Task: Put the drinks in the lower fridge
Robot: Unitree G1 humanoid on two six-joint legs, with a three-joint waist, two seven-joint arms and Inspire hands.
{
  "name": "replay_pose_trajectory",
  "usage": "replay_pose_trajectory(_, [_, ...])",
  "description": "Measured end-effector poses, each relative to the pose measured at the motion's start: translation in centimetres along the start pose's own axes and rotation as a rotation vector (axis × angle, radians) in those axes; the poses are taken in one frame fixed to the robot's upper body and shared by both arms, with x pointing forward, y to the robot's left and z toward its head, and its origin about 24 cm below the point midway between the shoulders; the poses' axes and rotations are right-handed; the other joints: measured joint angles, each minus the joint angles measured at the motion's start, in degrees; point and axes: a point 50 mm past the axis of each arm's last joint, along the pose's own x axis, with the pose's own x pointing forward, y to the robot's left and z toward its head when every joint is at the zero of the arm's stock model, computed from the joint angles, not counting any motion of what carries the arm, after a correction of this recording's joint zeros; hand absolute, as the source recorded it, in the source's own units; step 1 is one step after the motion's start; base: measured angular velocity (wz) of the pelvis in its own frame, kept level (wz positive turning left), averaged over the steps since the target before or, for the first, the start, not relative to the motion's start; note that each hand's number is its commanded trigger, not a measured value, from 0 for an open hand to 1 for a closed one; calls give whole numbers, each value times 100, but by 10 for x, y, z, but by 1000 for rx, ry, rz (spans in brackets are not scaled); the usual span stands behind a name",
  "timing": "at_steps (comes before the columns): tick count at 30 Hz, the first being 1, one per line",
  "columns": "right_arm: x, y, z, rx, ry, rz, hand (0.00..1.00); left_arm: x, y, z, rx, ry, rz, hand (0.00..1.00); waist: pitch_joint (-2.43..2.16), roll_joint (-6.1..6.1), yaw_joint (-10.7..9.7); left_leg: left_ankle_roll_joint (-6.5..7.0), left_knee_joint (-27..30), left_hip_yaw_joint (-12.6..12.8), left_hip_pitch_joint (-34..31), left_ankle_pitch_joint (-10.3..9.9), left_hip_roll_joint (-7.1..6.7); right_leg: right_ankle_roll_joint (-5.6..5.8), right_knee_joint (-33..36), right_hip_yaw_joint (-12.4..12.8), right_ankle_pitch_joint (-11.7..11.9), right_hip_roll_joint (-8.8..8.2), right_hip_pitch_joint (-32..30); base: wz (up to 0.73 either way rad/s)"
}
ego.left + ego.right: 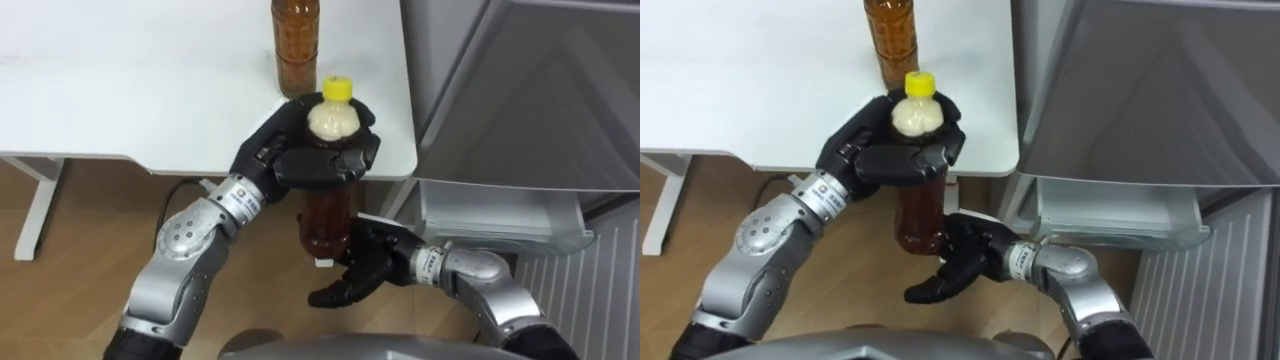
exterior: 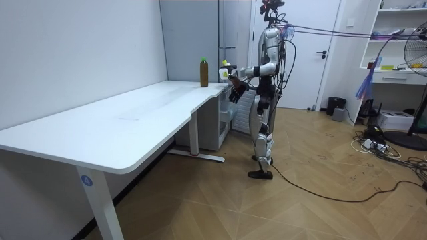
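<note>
The left hand (image 1: 300,160) is wrapped round the shoulder of a yellow-capped tea bottle (image 1: 325,215), held upright just off the bench (image 1: 150,90) corner. The right hand (image 1: 370,262), fingers loosely spread, hovers just beside its base. A second brown bottle (image 1: 296,45) stands on the bench; any print is too small to read.

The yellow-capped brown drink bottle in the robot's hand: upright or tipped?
Upright. The bottle has cap on top, body straight below the gripping left hand.

I count 2 brown drink bottles: 1 yellow-capped bottle (image 1: 326,215) wrapped inside the left hand's (image 1: 300,160) curled fingers, and 1 second bottle (image 1: 296,45) standing just beyond those fingertips. Also 1 white desk (image 1: 120,90) and 1 grey fridge (image 1: 530,100).
</note>
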Motion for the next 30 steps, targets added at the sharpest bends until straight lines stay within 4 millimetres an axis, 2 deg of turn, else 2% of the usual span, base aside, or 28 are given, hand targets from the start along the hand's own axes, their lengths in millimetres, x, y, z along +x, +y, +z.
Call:
replay_pose_trajectory(10, [-2,1,2,30,-32,37,0,1,-6,-15,-25,60,-42,100,6,28,-14,0,17,-60,-55,0,1,0,0,-117,0,-13,-24,3])
replay_pose_trajectory(19, [3,10,14,66,-122,97,0,3,-17,-26,-36,107,-103,100,5,15,-21,0,9,-46,-19,1,-4,0,-1,-118,0,-14,-8,0])
replay_pose_trajectory(30, [1,11,15,160,-175,124,0,1,-17,-28,-32,123,-112,100,9,13,-4,1,-2,-49,-25,1,-7,0,0,-117,0,-12,8,0])
